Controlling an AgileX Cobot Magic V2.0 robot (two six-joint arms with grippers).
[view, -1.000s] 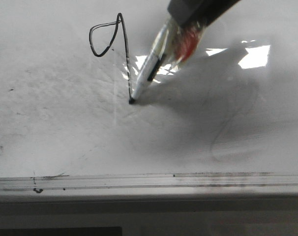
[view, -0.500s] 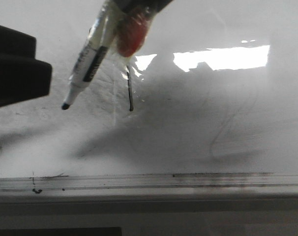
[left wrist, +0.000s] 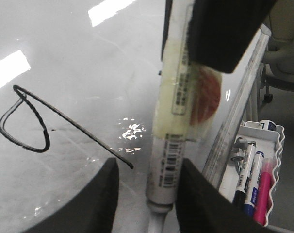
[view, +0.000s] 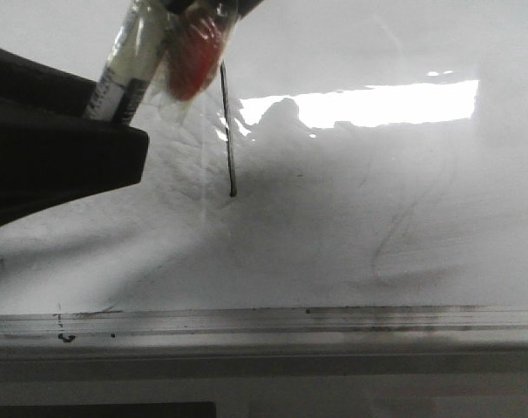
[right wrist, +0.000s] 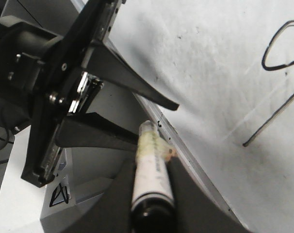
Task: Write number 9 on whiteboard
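My right tool (right wrist: 149, 194) was clamped on the marker (right wrist: 151, 170), its long axis aimed at my left tool (right wrist: 152, 121), spread wide and empty. The number 9 (left wrist: 40, 124) sat finished on the whiteboard (view: 403, 218), toward two o'clock of the marker.

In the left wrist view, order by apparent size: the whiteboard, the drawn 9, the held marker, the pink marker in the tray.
1. whiteboard
2. held marker and number 9: similar extent, and the marker sits nearer the camera, so unranked
3. pink marker
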